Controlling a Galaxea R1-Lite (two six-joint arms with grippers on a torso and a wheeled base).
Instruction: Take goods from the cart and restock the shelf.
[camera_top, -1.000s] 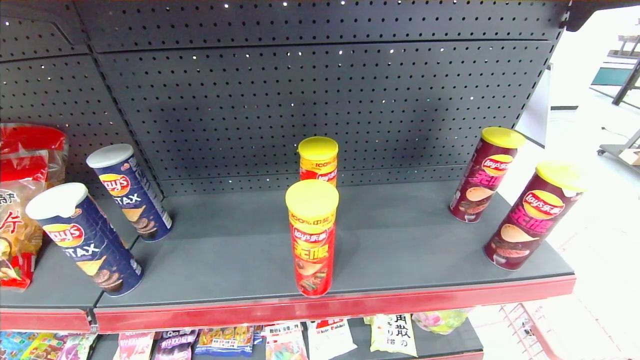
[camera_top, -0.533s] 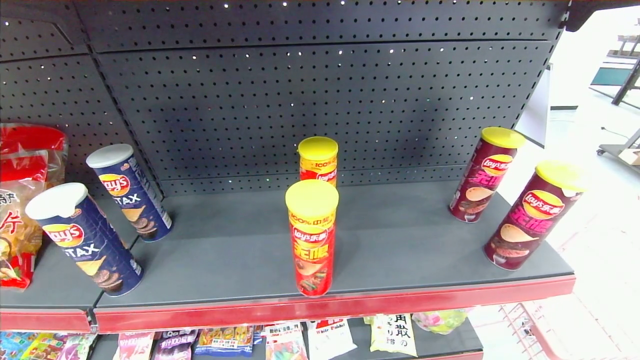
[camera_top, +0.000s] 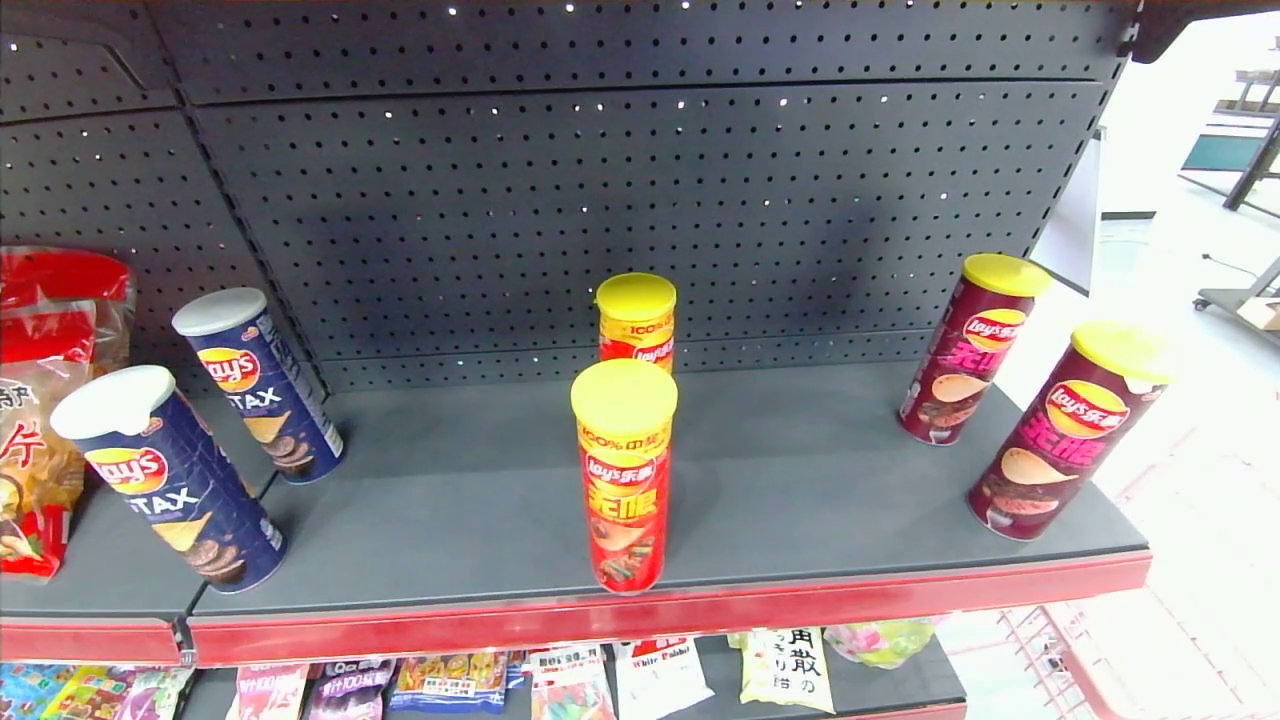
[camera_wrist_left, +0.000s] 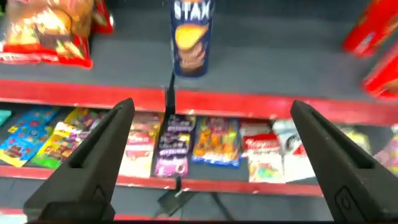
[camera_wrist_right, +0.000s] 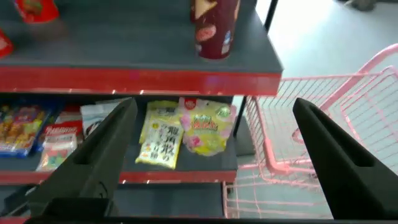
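Observation:
The grey shelf (camera_top: 470, 500) with a red front lip carries chip cans. Two blue cans (camera_top: 170, 480) lean at the left, two red cans with yellow lids (camera_top: 622, 480) stand in the middle, and two maroon cans (camera_top: 1060, 440) lean at the right. My left gripper (camera_wrist_left: 211, 165) is open and holds nothing; it hangs in front of the shelf lip, below a blue can (camera_wrist_left: 191, 37). My right gripper (camera_wrist_right: 214, 158) is also open and bare, below a maroon can (camera_wrist_right: 214, 28). The pink wire cart (camera_wrist_right: 323, 130) stands just past the shelf's right end.
Snack bags (camera_top: 40, 400) crowd the shelf's far left. The lower shelf holds several snack packets (camera_wrist_left: 214, 140) (camera_wrist_right: 165, 137). Bare board lies between the can groups. A perforated back panel (camera_top: 600, 220) closes the rear. Open floor lies to the right.

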